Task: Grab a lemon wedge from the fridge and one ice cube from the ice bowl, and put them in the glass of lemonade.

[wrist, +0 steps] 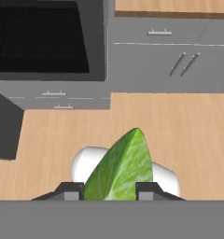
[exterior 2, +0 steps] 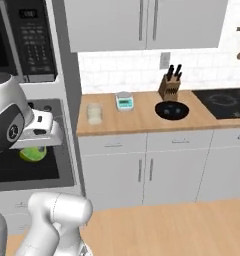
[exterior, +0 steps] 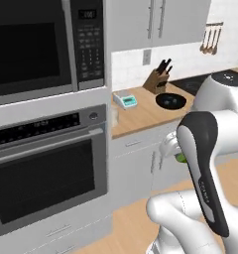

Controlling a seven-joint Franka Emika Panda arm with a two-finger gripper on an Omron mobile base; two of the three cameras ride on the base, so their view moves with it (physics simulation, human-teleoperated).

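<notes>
Hand view: lemon wedge [wrist: 121, 169] pinched between the two fingertips [wrist: 69, 190] of the gripper [wrist: 109, 191], pointing up past them over wooden floor [wrist: 188, 126].

Light is even and bright across all 3 rendered views, with no visible lamp and no hard glare. The gripper [wrist: 109, 191] holds the lemon wedge [wrist: 123, 168], whose green skin is lit brightly with a paler sheen along its lower left face. Beyond the gripper, the oven window [wrist: 39, 42] stays near black, with fine banding across it. A dark shadowed block [wrist: 6, 126] sits left of the gripper on the wood floor [wrist: 188, 135]. Edges look soft and slightly blurred, most of all on the microwave keypad [exterior: 89, 47]. Straight lines stay straight toward the picture borders.
</notes>
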